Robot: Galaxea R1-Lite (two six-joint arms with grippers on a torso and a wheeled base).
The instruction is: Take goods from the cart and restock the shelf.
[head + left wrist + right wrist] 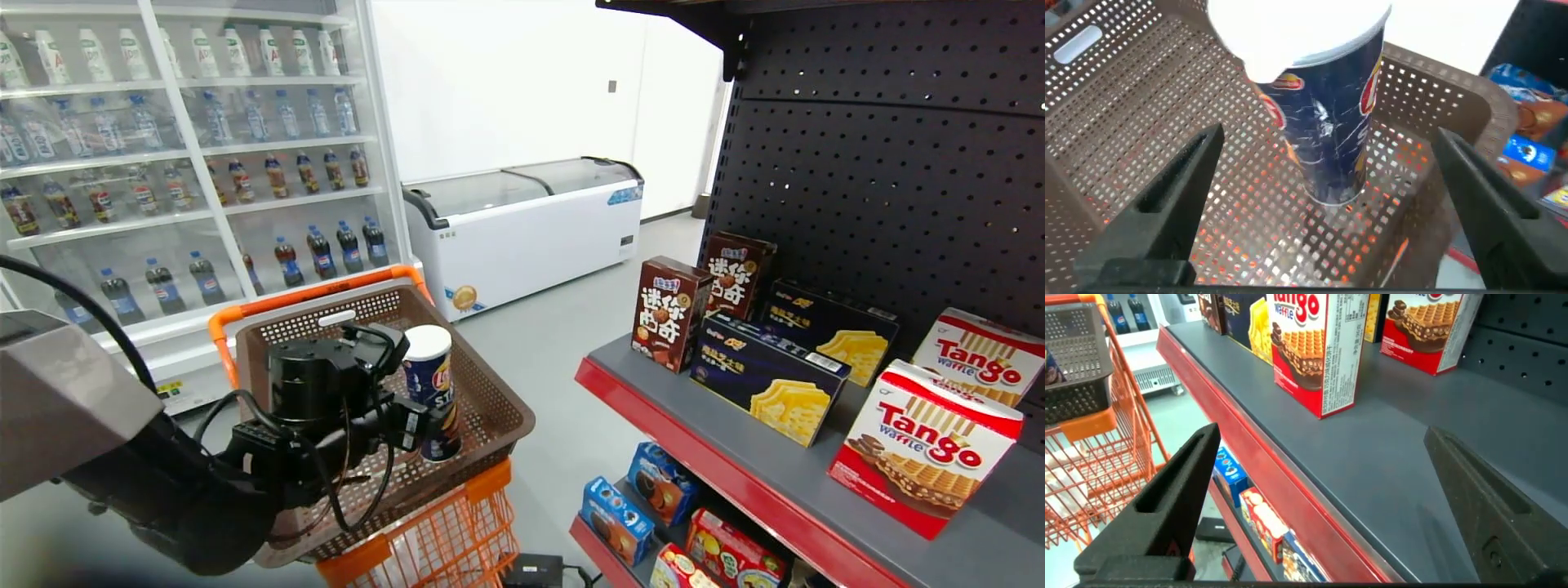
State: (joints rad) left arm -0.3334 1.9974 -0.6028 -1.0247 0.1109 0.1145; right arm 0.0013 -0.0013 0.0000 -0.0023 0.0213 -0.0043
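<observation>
Currently, the chip can stands upright in the cart's brown basket, between the left gripper's spread fingers, not yet pinched. It is probably light, stiff but crushable and smooth-skinned, so a moderate squeeze at mid-body, below the lid, seems best.

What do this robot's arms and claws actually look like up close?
The left arm is black and chunky, with rounded joints and black cables looping around it. The left gripper and right gripper each have two flat, matte black, wedge-shaped fingers.
</observation>
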